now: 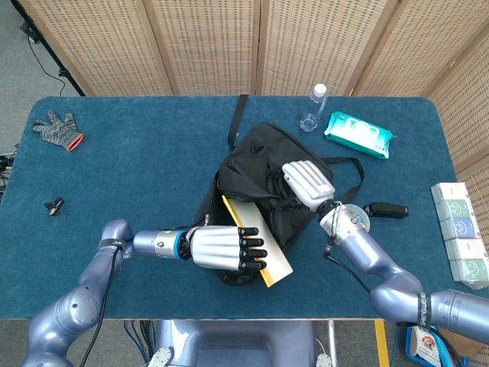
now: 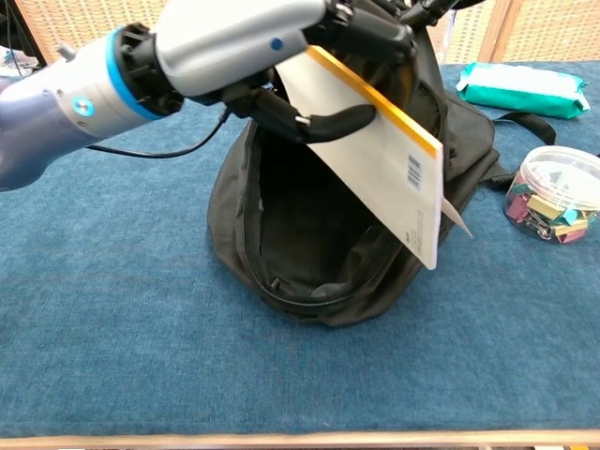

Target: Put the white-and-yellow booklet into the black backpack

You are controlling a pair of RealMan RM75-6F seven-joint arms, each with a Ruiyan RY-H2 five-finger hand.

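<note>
**A:** Where is the white-and-yellow booklet (image 2: 389, 178)?

**B:** It is in the air over the black backpack (image 2: 309, 244), tilted, with its yellow edge uppermost and a barcode near its lower right corner. In the chest view its lower corner hangs past the right side of the bag's open mouth, not down inside it. In the head view the booklet (image 1: 256, 238) lies slantwise across the front of the opening.

**A:** What holds it?

**B:** The left hand (image 1: 225, 247). Its fingers wrap over the top face of the booklet and the thumb presses from beneath, which the chest view shows plainly at the left hand (image 2: 281, 52).

**A:** And the bag itself?

**B:** The backpack (image 1: 263, 187) sits near the middle of the blue table (image 1: 137, 168), unzipped, its dark lining visible in the chest view. The right hand (image 1: 307, 182) rests on the upper part of the bag, fingers curled into the fabric at the top edge of the opening, holding that flap up.

**A:** What else is around?

**B:** Just right of the bag stands a clear tub of coloured clips (image 2: 553, 194), close by the right wrist. Beyond it lies a black stapler. At the far edge are a clear bottle (image 1: 313, 107) and a green wipes pack (image 1: 359, 134). A stack of boxes (image 1: 461, 233) sits at the right edge. Far left lie a grey glove (image 1: 56, 128) and a small black clip (image 1: 53, 205).
</note>
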